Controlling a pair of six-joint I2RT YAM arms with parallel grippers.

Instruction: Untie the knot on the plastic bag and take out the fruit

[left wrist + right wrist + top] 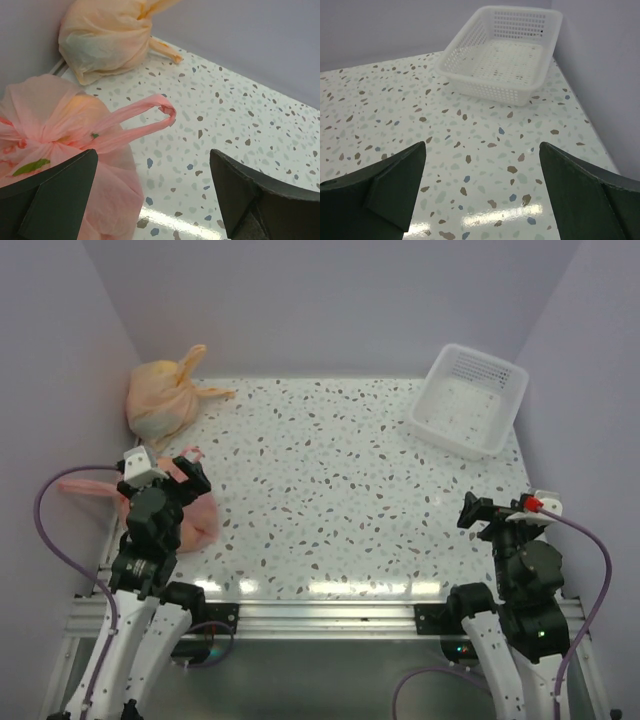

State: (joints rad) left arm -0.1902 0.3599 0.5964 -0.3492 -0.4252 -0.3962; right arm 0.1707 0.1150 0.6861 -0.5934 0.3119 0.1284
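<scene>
The left gripper (152,195) and right gripper (482,185) both gape empty. The bag (100,45), knot (141,12) tied, lies beyond the pink bag (50,115); best reach past it and pinch one ear (165,50) beside the knot

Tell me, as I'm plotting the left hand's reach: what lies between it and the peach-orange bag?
The salmon-pink bag and its handle loop, then bare speckled table before the peach-orange bag; the left wrist view shows it.

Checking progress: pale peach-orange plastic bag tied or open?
Tied. The peach-orange plastic bag is cinched shut at its knot, handle ears sticking out.
</scene>
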